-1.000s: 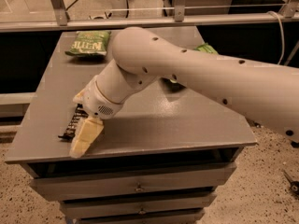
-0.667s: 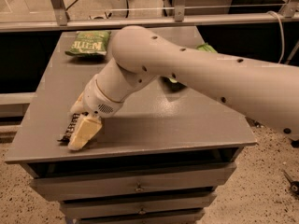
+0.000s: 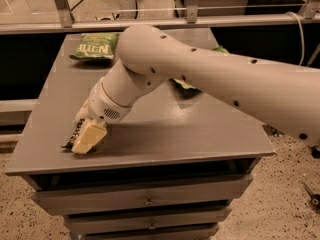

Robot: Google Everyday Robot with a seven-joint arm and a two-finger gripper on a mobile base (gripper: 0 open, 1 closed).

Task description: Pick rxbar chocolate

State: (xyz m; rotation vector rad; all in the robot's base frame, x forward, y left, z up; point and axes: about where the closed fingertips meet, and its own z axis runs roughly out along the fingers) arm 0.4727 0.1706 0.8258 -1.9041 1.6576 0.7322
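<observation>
The gripper is low at the 8 o'clock corner of the table, right on the rxbar chocolate, which lies there partly covered. Whether it pinches the bar, I cannot tell. A green chip bag lies at 11 o'clock.

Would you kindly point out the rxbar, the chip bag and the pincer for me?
rxbar (image 3: pixel 72 135): camera view, dark wrapper edge left of the pincer.
chip bag (image 3: pixel 95 46): camera view, its printed face, far left of the table (image 3: pixel 210 134).
pincer (image 3: pixel 76 142): camera view, its tip, at the table's front left corner.
</observation>
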